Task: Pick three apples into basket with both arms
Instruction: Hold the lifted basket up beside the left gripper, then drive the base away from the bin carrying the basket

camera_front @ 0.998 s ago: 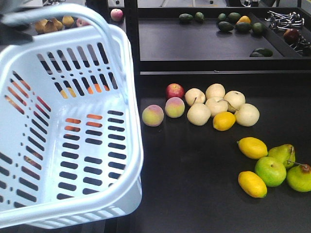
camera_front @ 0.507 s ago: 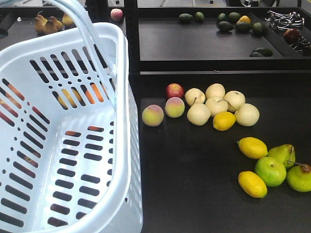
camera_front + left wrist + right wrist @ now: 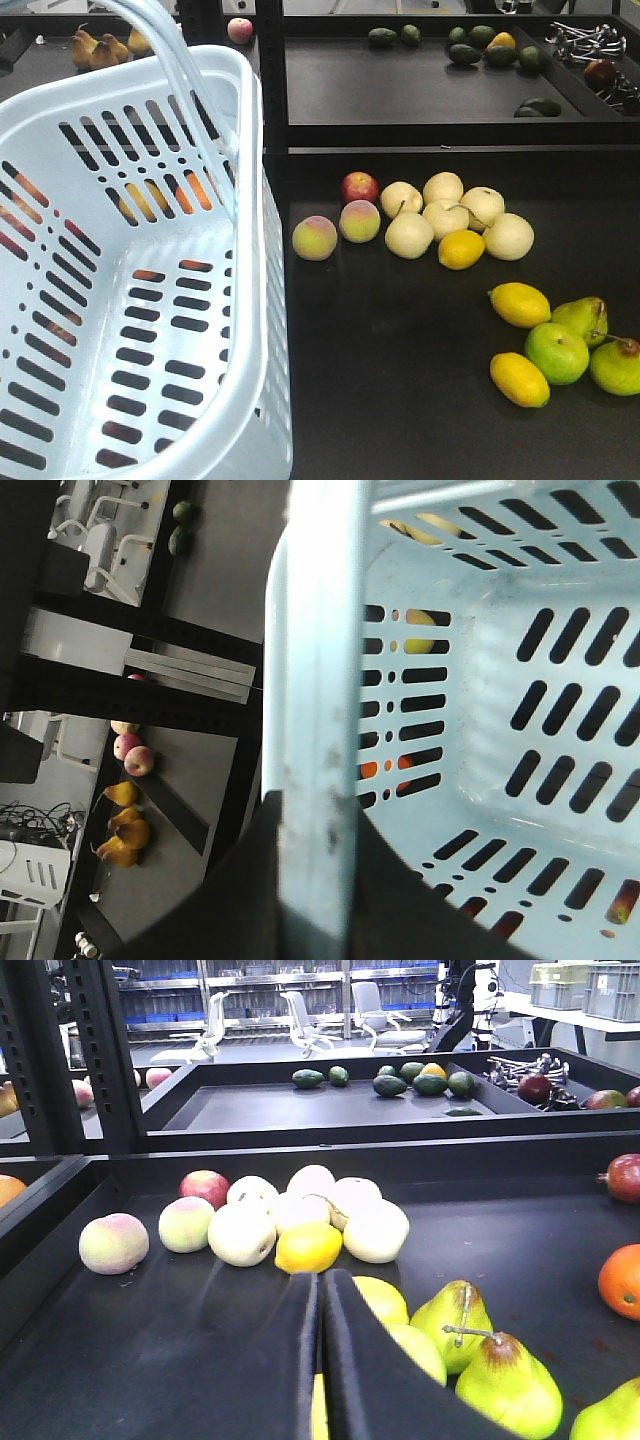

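Grip check: left hand [image 3: 318, 885] is clamping the basket handle [image 3: 190, 90], with black fingers [image 3: 245, 910] on both sides of the pale bar. Basket [image 3: 268, 330] is hanging tilted at the left edge of the desk [image 3: 400, 350] and looking empty. The colours in its slots are things underneath showing through.

Right hand [image 3: 320, 1360] is sitting low over the desk, its two fingers [image 3: 295, 1360] together and gripping nothing. A lemon [image 3: 382, 1300] and a pear [image 3: 455, 1325] are lying just in front of it.

Targets as I'm reading them:
- Red apple [image 3: 360, 187] is sitting at the back left of the fruit cluster, touching a peach [image 3: 360, 221] and just beside a pale fruit [image 3: 401, 198]. I can't tell for sure it's one of the dark ones.
- Second dark apple [image 3: 625, 1177] is showing at the right edge of the right wrist view, well apart from the cluster.
- Third dark apple [image 3: 600, 72] is lying in the back tray next to metal tools [image 3: 585, 40].

Judging the first pick as not yet started. Advising:
- Spread the right fingers before going down.
- Come at the apple from above so the peach and pale fruit aren't getting shoved.
- Close across the widest part. It's round and smooth, so it's likely rolling away if clipped off-centre.
- Left arm should be levelling the basket and holding its mouth near the cluster, so the drop is short.
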Available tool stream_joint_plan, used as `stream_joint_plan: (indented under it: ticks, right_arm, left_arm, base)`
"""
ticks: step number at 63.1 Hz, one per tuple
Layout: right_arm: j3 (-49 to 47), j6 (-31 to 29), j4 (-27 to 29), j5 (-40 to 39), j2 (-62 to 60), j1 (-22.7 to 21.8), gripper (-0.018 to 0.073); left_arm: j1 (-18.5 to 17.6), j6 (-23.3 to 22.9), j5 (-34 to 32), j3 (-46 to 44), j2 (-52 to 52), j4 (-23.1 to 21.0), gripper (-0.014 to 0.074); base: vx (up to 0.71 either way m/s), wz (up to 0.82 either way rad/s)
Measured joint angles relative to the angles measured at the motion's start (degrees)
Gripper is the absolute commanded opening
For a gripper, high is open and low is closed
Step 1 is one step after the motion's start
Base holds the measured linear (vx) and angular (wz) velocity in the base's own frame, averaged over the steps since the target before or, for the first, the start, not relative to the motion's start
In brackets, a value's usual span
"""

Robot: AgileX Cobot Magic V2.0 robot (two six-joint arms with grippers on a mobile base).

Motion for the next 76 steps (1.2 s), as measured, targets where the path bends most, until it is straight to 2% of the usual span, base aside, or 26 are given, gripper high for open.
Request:
stream_joint_plan:
  ticks: [46,76]
  right_arm:
    - [0.0,0.0,0.0,0.0,0.0,0.0,-0.0009]
    - [0.0,0.0,0.0,0.0,0.0,0.0,-0.0009]
  left_arm:
    - [0.0,0.01,0.0,0.0,0.0,0.0,-0.0006]
    - [0.0,0.01,0.0,0.0,0.0,0.0,-0.0006]
  base:
    - [-0.01,0.03]
    - [-0.03,0.28]
